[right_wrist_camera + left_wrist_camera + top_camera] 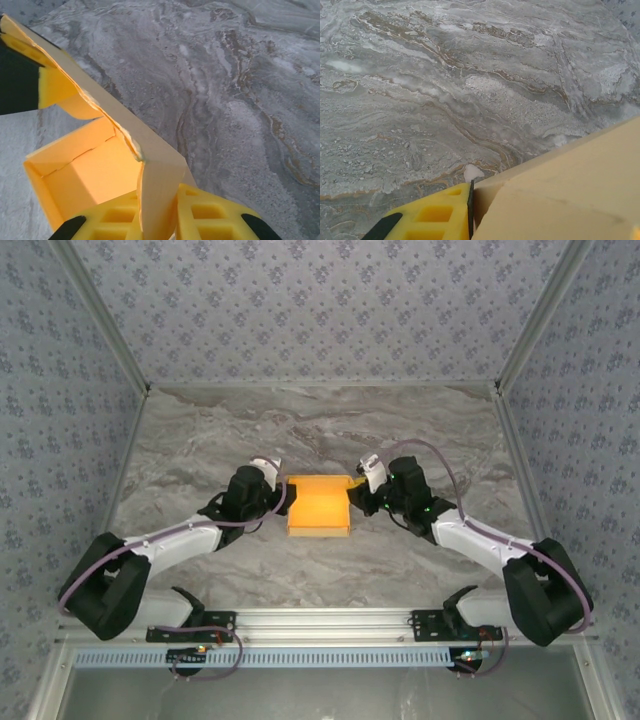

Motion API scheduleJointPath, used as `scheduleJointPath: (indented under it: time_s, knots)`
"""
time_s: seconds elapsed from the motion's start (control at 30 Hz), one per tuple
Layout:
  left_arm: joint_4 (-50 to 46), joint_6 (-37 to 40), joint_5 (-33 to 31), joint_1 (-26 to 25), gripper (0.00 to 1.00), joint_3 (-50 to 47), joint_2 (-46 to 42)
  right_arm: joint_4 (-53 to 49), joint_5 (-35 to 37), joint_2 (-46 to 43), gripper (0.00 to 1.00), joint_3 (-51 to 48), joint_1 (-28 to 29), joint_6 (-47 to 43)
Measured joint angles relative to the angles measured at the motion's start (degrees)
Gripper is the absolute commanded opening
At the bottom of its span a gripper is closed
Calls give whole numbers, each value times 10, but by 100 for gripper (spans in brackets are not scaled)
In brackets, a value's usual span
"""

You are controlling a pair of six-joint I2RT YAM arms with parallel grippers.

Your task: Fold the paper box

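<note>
The paper box (318, 505) is orange-yellow card, standing open-topped on the marble table between both arms. My left gripper (279, 487) is at its left wall. In the left wrist view one yellow finger (435, 217) presses flat against the pale outer wall of the box (570, 190), and the other finger is hidden behind the card. My right gripper (357, 485) is at the right wall. Its two yellow fingers (105, 222) clamp an upright card wall (160, 185) between them. The box interior (95, 175) shows to the left, with the left gripper's finger (55, 87) at the far wall.
The grey marble tabletop (330, 430) stretches behind and in front of the box. Patterned walls (320, 300) enclose the back and both sides. A metal rail (330, 620) with the arm bases runs along the near edge.
</note>
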Motion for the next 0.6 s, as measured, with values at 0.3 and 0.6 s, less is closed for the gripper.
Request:
scheduleJointPath:
  time_s: [0.3,0.6]
  knots:
    - [0,-37,-29,-2,18,0,0,29,59,14,16,0,33,6]
    - [-30,-79,-73,-23,19,16,0,44,79,6,18,-14,48,3]
